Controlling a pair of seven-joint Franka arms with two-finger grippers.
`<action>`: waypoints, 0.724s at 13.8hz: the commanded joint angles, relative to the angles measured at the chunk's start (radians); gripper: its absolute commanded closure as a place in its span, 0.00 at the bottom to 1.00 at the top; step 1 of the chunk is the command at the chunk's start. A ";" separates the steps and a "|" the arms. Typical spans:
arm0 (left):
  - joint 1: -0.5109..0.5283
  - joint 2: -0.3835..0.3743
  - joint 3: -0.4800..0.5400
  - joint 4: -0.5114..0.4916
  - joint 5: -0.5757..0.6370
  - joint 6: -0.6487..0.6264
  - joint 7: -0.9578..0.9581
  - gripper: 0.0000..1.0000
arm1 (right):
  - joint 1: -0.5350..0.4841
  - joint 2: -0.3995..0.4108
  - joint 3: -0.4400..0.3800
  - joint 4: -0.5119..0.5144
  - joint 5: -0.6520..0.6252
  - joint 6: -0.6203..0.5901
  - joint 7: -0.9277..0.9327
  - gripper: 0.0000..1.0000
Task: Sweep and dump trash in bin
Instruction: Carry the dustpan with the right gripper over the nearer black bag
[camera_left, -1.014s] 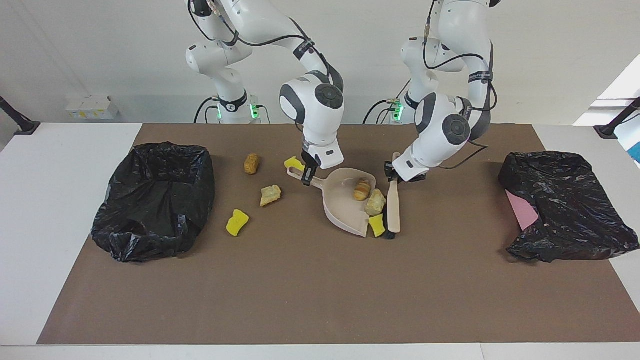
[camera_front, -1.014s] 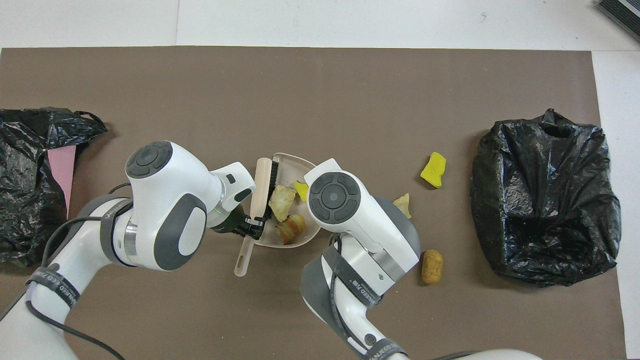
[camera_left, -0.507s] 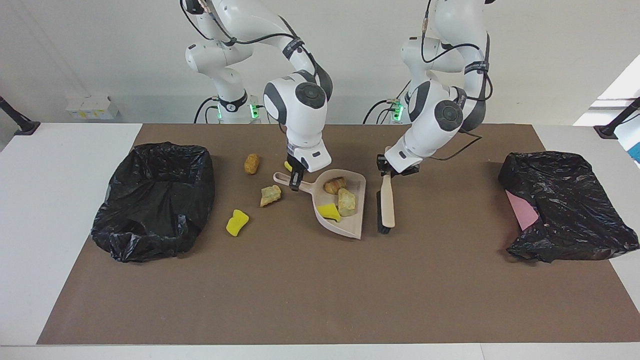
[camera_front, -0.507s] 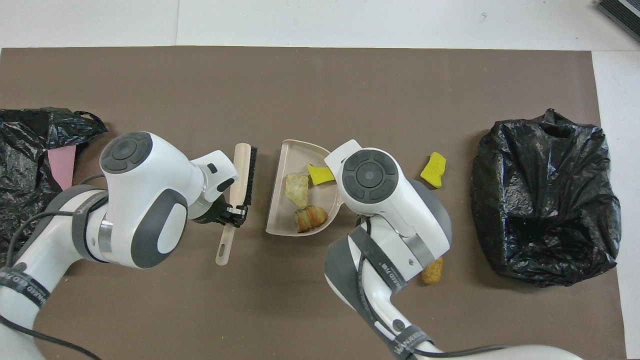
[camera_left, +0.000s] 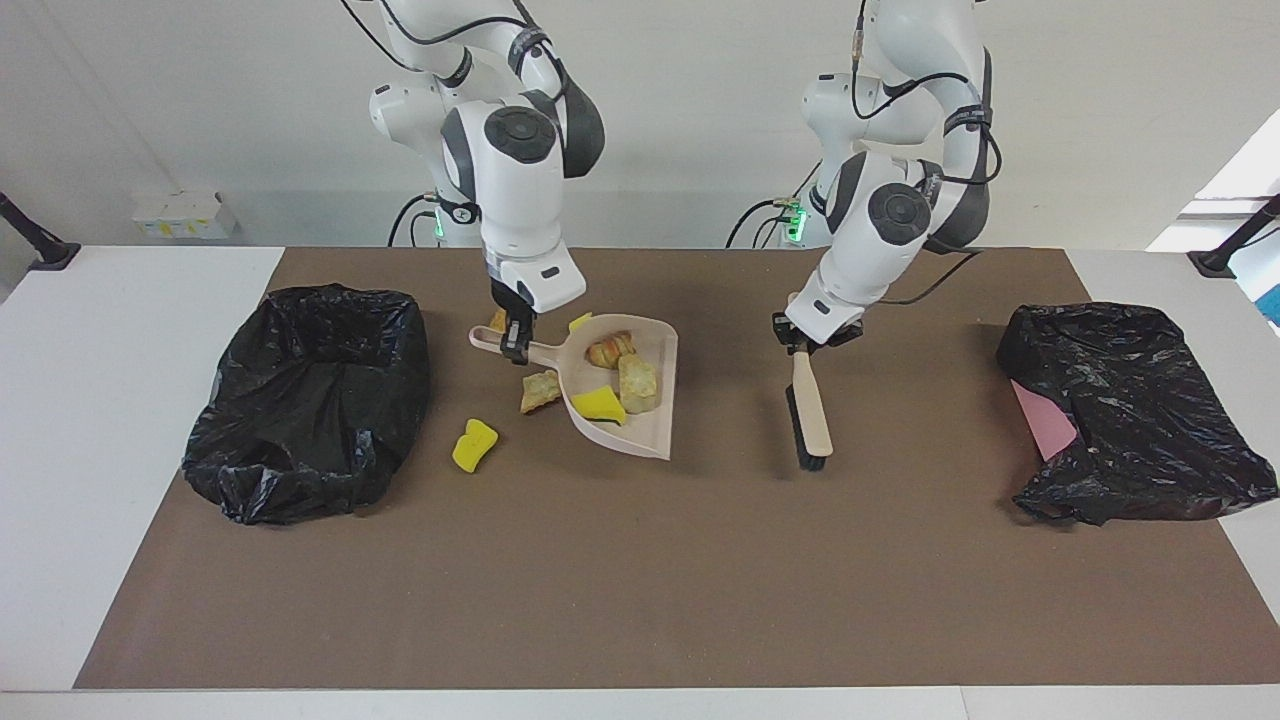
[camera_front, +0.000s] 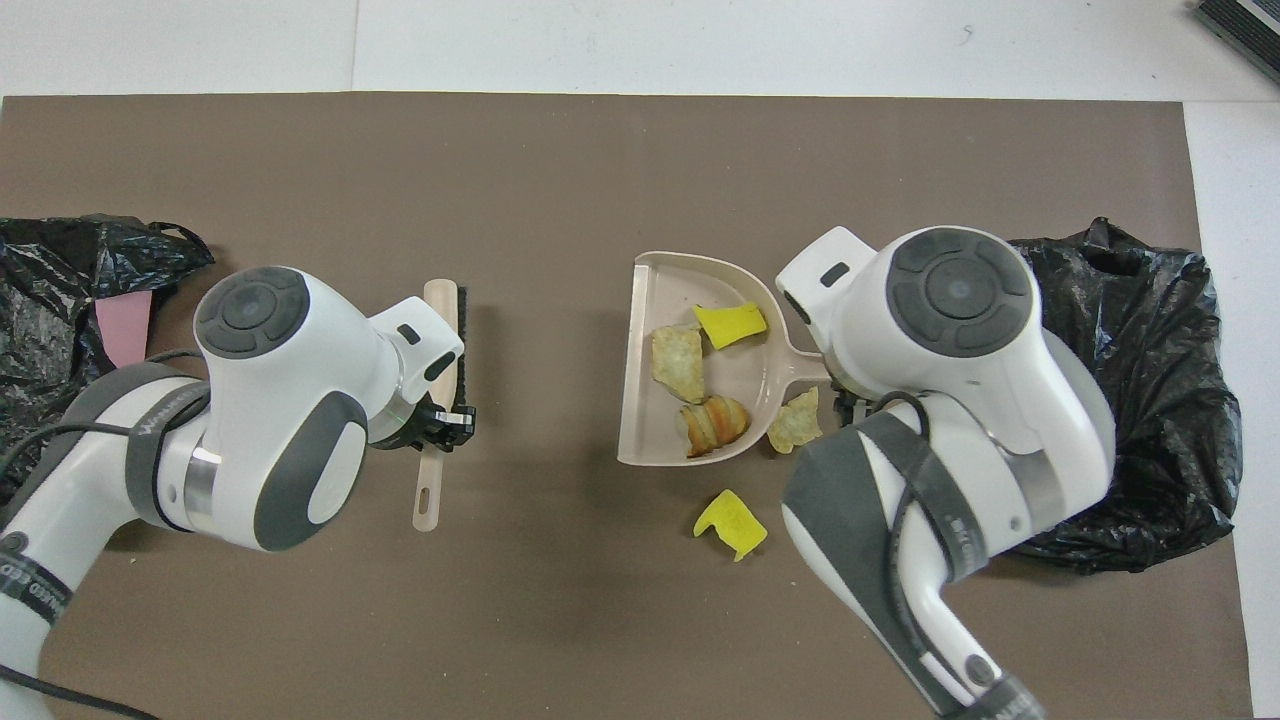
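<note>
Partly readable white lettering on the left arm's dark cuff band (camera_front: 160, 432), remainder illegible, nothing else readable

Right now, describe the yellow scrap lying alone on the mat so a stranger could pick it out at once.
Start at the open black bin bag at the right arm's end of the table, then look toward the beige dustpan held up by the right pincer. Between them, on the brown mat, lies a yellow sponge piece. Unlike the yellow piece in the pan, it lies bare and alone.
</note>
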 joint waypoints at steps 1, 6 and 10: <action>-0.094 -0.131 0.008 -0.159 0.025 0.011 -0.075 1.00 | -0.091 -0.074 0.008 -0.021 -0.001 -0.045 -0.231 1.00; -0.279 -0.315 0.003 -0.390 0.025 0.051 -0.276 1.00 | -0.359 -0.097 0.005 -0.029 0.000 -0.056 -0.575 1.00; -0.434 -0.342 0.002 -0.480 0.022 0.173 -0.489 1.00 | -0.574 -0.099 0.002 -0.036 -0.001 -0.009 -0.793 1.00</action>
